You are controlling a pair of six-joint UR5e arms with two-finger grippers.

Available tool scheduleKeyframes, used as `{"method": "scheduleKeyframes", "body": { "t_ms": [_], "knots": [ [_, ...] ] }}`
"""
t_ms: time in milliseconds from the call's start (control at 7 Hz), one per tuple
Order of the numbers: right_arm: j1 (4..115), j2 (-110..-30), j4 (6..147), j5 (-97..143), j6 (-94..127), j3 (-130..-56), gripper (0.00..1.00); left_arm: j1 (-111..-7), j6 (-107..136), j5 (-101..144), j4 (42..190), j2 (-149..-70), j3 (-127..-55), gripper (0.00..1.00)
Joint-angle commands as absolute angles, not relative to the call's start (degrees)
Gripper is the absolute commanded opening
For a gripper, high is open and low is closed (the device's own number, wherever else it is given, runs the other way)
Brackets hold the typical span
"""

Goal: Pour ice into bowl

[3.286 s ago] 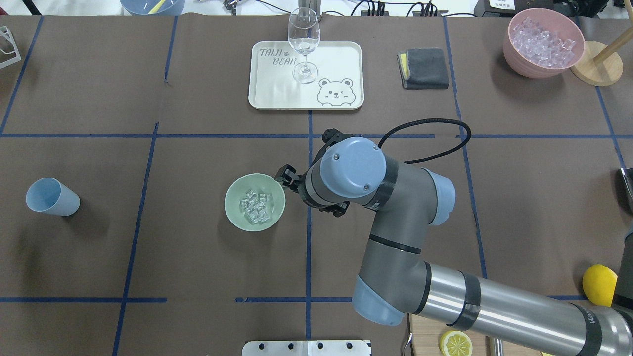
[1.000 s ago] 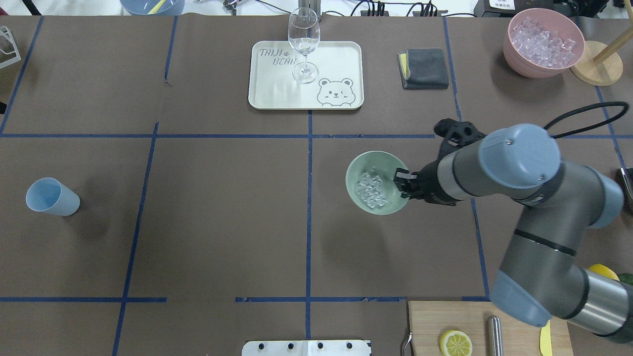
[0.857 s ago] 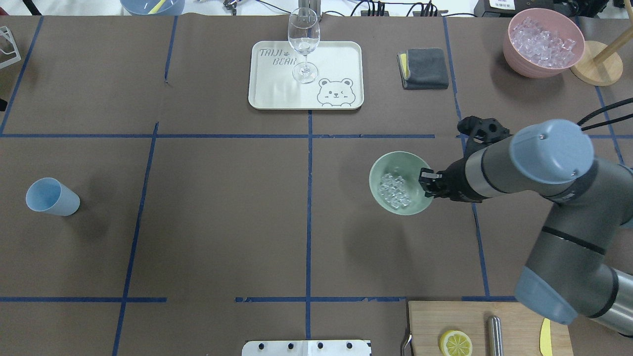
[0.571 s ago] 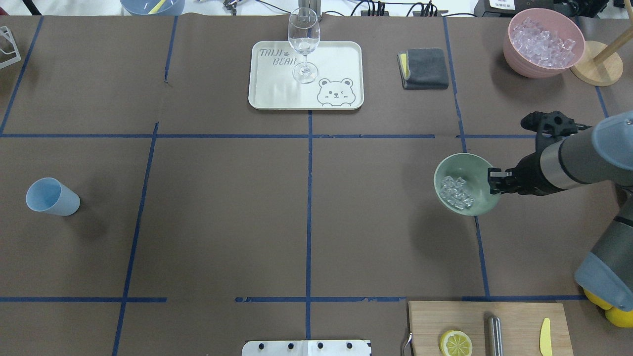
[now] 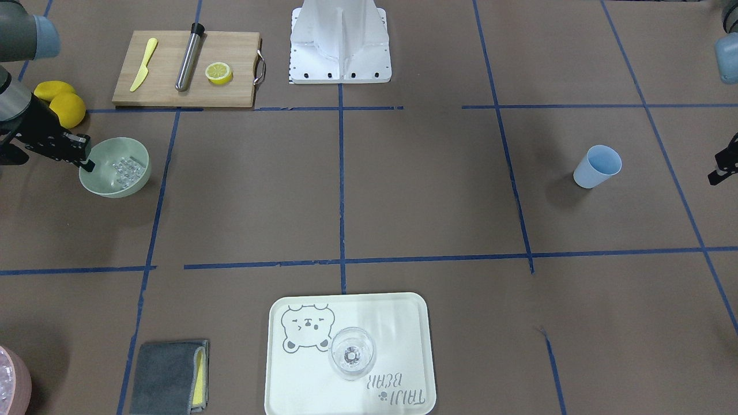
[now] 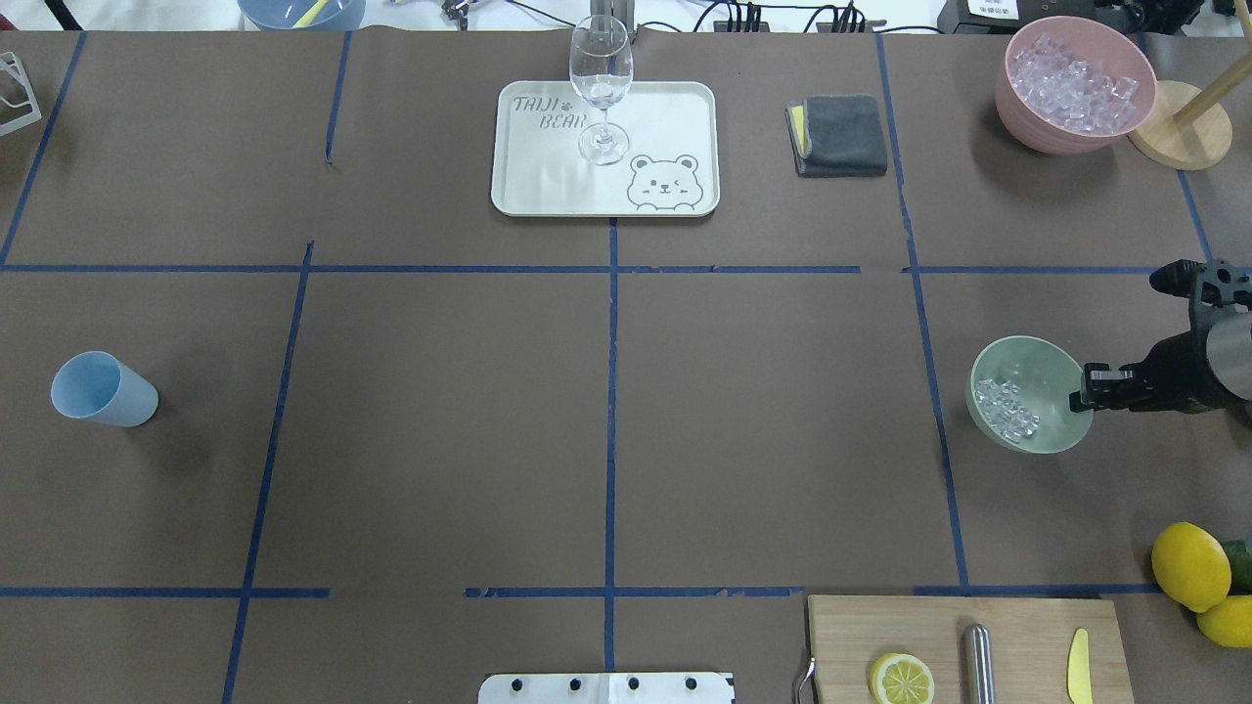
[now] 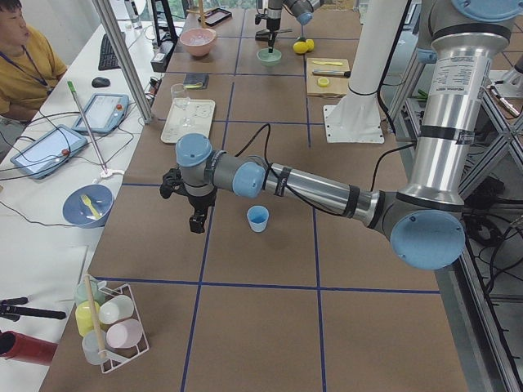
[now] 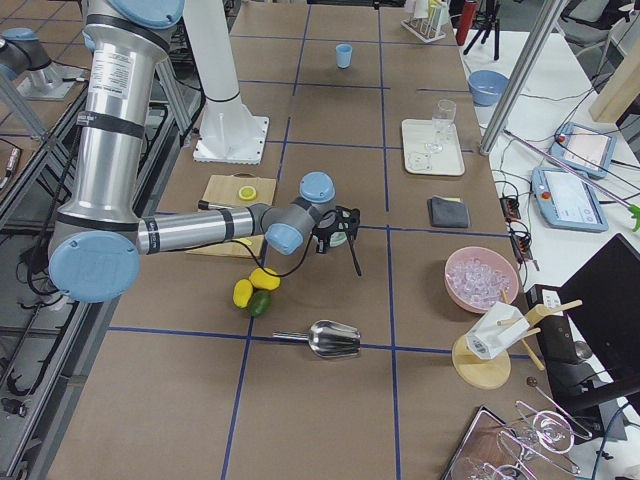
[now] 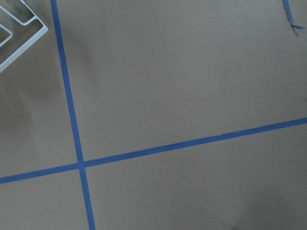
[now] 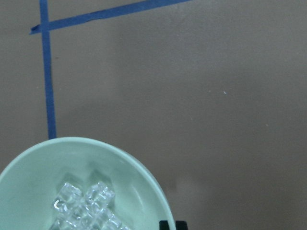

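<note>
Right pincer (image 6: pixel 1084 387) is pinching the right-hand rim of the sage-green bowl (image 6: pixel 1051 372) at the right side of the desk (image 6: pixel 440 440), just right of a blue tape line. Ice (image 6: pixel 1007 409), a small clump of clear cubes, lies in the bowl's bottom on the side away from the pincer. Can't tell if the bowl sits on the desk or hangs just above it. Pink bowl (image 6: pixel 1027 132), heaped with more cubes, is at the far right corner, well apart. Lemons (image 6: pixel 1185 565) lie near the desk's right edge, closer to the robot than the bowl. Left pincer (image 7: pixel 196 224) hangs over the desk's left part, near the blue cup (image 7: pixel 257 218) but not touching it; spread or pressed together, cannot tell.
</note>
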State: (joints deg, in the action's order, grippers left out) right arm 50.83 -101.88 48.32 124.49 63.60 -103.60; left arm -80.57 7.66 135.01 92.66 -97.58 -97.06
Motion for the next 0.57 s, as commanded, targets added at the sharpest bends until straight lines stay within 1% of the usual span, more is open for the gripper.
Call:
{"method": "scheduleKeyframes", "body": {
  "t_ms": [0,143,286,429],
  "knots": [
    [51.07,-102.04,46.93,125.16,63.81,-101.26,0.00,-80.68,7.73,135.00,92.64,-97.65,-97.21,1.00],
    [51.06,-101.69,46.93,125.07,63.72,-100.55,0.03,-80.68,7.73,135.00,92.72,-97.56,-97.21,1.00],
    [51.15,-101.78,46.93,125.42,63.63,-100.37,0.02,-80.68,7.73,135.00,92.72,-97.56,-97.21,1.00],
    [51.24,-101.78,46.93,125.25,63.63,-100.37,0.59,-80.77,7.73,135.00,92.72,-97.56,-97.29,1.00]
  ]
}}
